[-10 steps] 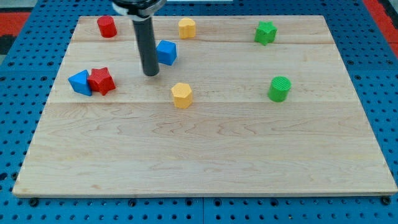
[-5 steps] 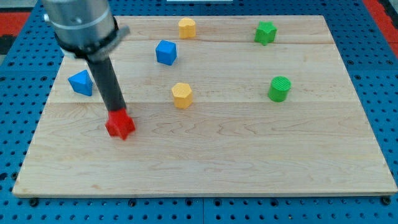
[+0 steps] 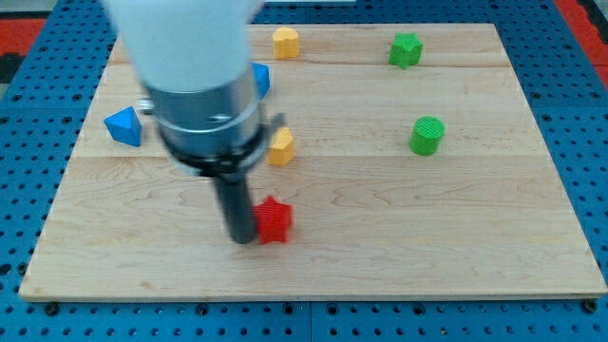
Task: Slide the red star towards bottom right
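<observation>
1. While my tip [image 3: 241,237] presses against its left side, the red star [image 3: 274,219] sits upright, low and left of centre on the board [image 3: 427,237].
2. Bare wood stretches rightward to the bottom-right corner.
3. The arm carries no pincer, only the rod.

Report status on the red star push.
My tip at red star's left side, touching. Star low on board, left of centre. Nothing toward bottom right.

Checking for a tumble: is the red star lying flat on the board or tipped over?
Flat: the red star sits level on the board, beside my tip.
</observation>
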### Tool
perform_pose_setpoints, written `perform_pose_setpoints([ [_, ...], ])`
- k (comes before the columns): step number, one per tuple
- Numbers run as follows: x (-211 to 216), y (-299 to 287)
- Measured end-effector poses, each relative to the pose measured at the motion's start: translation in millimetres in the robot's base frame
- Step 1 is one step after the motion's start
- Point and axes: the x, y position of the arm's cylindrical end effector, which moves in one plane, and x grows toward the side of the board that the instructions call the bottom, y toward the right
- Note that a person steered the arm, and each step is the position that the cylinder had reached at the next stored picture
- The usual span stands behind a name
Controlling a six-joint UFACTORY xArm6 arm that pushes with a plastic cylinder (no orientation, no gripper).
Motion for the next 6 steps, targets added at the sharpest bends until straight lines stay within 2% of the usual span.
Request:
perform_pose_setpoints([
  [2,3.1,120.2],
  [3,7.3,84.5],
  [4,-7.2,32.5],
  [5,-39.7,58.1],
  [6,-32.2,128.5],
])
